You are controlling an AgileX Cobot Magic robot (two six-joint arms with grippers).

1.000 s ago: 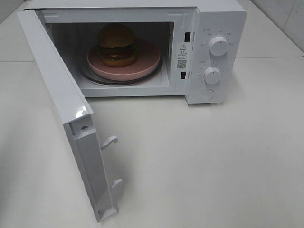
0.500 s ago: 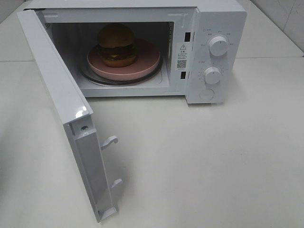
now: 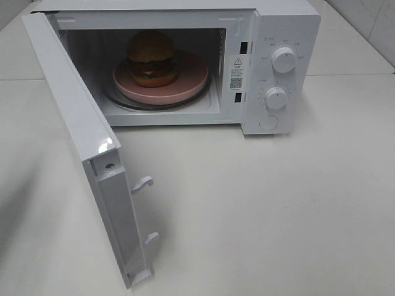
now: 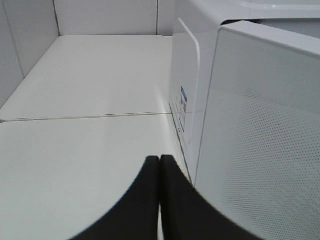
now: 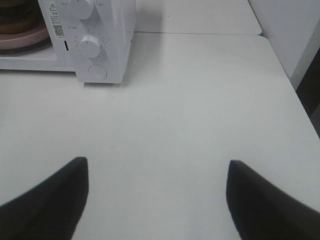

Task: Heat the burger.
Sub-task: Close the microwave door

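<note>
So the burger (image 3: 152,58) is sitting inside the microwave (image 3: 287,24), upright with the bun on top, toward the back left of the cavity. It's on a pink plate (image 3: 188,83), a bit off-centre toward the plate's left side, and the plate rests on the glass turntable (image 3: 126,103). The door (image 3: 74,117) is swung wide open on its left hinge, and the two latch hooks (image 3: 143,183) stick out of its free edge. Right of the cavity the panel has an upper knob (image 3: 283,60), a lower knob (image 3: 276,97) and a round button (image 3: 269,122) below them. The whole thing stands on a white counter (image 3: 278,203). My left tool (image 4: 159,162) has its two dark fingers pressed together, and it hangs over the counter just beside the outer face of the open door, the side with the dotted mesh. My right tool (image 5: 156,162) is spread wide over the counter, out in front of and to the right of the control panel, well apart from the microwave. Its camera only catches an edge of the plate and burger.
</note>
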